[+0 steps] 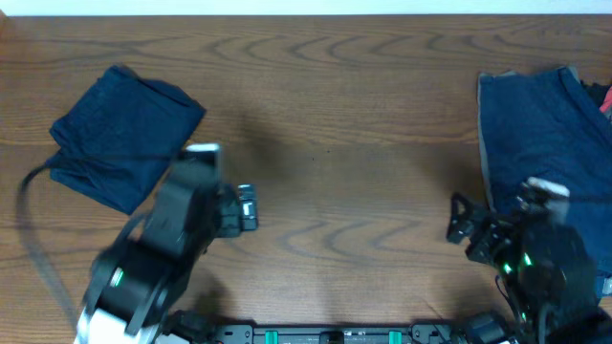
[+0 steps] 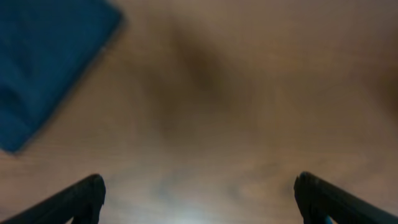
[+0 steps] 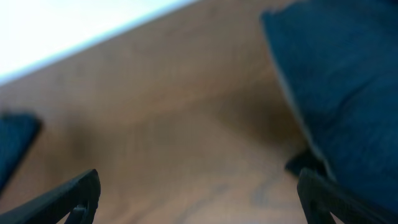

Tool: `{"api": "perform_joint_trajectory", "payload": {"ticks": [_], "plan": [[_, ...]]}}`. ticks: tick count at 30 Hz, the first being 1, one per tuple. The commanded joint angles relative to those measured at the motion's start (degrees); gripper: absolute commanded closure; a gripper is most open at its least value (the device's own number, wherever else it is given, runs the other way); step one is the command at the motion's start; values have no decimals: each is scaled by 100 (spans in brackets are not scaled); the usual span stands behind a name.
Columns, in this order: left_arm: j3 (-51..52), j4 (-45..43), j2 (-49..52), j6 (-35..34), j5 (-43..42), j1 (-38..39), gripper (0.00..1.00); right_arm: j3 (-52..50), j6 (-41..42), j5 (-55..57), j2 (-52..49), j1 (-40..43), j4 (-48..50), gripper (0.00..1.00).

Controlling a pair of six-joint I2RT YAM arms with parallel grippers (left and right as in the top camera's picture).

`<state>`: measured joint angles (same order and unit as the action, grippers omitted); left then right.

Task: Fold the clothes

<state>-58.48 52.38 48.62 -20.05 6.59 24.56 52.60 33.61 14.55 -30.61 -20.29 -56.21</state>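
Note:
A folded navy garment [image 1: 124, 134] lies at the table's left; its corner shows in the left wrist view [image 2: 43, 62]. A pile of navy clothes with a grey edge [image 1: 545, 124] lies at the right, with a bit of red-pink cloth [image 1: 604, 96] at its far edge. The pile also shows in the right wrist view [image 3: 348, 81]. My left gripper [image 1: 247, 207] is open and empty over bare wood, right of the folded garment. My right gripper [image 1: 461, 225] is open and empty, just left of the pile. Both wrist views show wide-spread fingers with nothing between them.
The wooden table [image 1: 335, 105] runs to a pale far edge [image 3: 74, 31]. A black cable [image 1: 29, 220] loops at the left. The arm bases stand along the near edge.

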Motion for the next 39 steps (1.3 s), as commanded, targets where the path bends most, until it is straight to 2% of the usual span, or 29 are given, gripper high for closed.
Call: {"api": "perform_joint_trajectory", "payload": {"ticks": [1,8,24,33,35,39], "plan": [[560,-404,-758,-166,960,26,2,-476,236,1071,437,-68,125,1],[715,-452,-1484,-168,955,28,2,-612,236,1220,590,-68,-15,1],[715,-450,-1502,-168,957,28,2,-612,221,1226,590,-68,-50,1],[715,-450,-1502,-168,955,28,2,-671,179,1241,804,50,-750,1],[715,-450,-1502,-168,955,28,2,-780,-125,1143,990,214,-614,1],[715,-448,-1502,-168,955,28,2,-1329,-1731,385,1545,595,317,1]]}}
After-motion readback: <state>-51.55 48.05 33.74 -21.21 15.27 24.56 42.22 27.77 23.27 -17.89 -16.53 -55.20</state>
